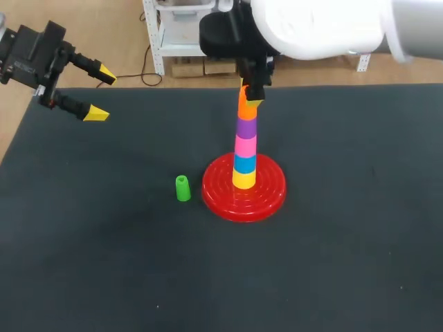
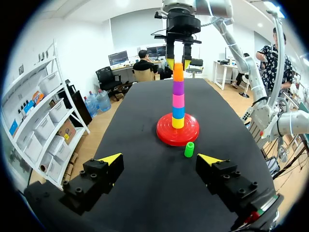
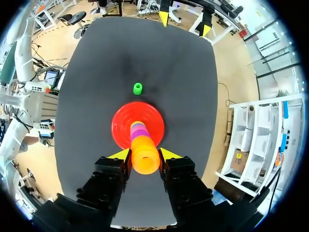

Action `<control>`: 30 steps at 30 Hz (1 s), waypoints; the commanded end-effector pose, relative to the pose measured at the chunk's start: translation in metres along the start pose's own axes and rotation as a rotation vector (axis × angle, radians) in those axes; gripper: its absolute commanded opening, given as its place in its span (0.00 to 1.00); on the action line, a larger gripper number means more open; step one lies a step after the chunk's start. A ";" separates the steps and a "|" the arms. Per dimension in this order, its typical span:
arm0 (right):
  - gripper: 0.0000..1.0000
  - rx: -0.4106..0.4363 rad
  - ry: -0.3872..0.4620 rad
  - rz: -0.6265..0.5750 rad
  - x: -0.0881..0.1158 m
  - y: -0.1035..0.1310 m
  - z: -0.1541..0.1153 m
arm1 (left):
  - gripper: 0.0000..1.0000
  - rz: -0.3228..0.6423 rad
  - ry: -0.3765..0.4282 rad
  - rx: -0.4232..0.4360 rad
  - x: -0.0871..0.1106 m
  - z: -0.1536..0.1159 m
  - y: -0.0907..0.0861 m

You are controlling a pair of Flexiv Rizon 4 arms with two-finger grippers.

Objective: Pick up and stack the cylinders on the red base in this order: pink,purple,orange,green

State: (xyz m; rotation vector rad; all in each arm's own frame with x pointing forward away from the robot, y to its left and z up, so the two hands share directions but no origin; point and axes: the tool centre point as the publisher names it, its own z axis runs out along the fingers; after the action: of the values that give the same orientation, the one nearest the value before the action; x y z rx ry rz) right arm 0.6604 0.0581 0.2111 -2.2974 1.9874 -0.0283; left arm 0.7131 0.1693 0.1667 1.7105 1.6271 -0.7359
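Orange cylinder [image 1: 246, 105] tops red base [image 1: 271, 195] stack.
Right gripper [image 3: 145, 154] clamps it; left gripper [image 1: 102, 93] spread apart; green cylinder [image 1: 183, 188] at base's nine o'clock.

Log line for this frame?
right gripper: shut on orange cylinder atop purple cylinder | left gripper: open | green cylinder: beside red base, unstacked

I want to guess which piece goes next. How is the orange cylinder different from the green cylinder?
The orange cylinder sits on top of the stack on the red base. The green cylinder stands alone on the table, beside the base. The right gripper is shut on the orange cylinder, but nothing touches the green cylinder. Both stand upright.
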 end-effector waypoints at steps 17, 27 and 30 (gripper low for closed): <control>0.00 -0.017 0.003 0.004 -0.001 -0.001 0.008 | 1.00 0.001 0.000 0.001 0.001 0.000 0.000; 1.00 -0.008 0.005 0.001 -0.005 0.003 0.005 | 1.00 0.001 0.000 0.001 0.001 0.000 0.000; 1.00 0.000 -0.002 0.000 -0.006 0.005 0.003 | 1.00 0.001 0.000 0.001 0.001 0.000 0.000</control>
State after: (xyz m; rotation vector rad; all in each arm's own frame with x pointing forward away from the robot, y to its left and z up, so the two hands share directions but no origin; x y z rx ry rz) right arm 0.6599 0.0660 0.2072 -2.3064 1.9911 -0.0174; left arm 0.7131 0.1693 0.1667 1.7105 1.6271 -0.7359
